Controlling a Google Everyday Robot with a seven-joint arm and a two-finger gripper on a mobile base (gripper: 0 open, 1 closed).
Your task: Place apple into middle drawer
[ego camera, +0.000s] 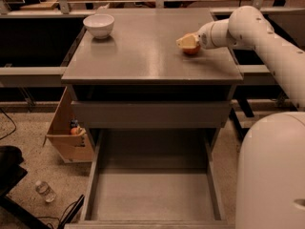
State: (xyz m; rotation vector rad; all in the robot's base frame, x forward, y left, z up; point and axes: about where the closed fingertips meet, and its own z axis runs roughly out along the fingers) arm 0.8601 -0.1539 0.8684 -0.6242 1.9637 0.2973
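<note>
The apple (pixel 192 50), small and red-orange, sits at the right rear of the grey cabinet top (pixel 143 56). My gripper (pixel 188 42) reaches in from the right, its cream fingers (pixel 186 40) closing over the apple's top and left side. The apple looks level with the cabinet top or just above it. The middle drawer (pixel 152 194) is pulled wide open below the cabinet, with low side walls and a bare flat grey floor. It lies well below and in front of the apple.
A white bowl (pixel 98 25) stands at the cabinet top's back left. A plain grey drawer front (pixel 150 113) is above the open drawer. A cardboard box (pixel 66 135) and a water bottle (pixel 45 191) lie on the floor at left. My white base (pixel 271 175) fills the lower right.
</note>
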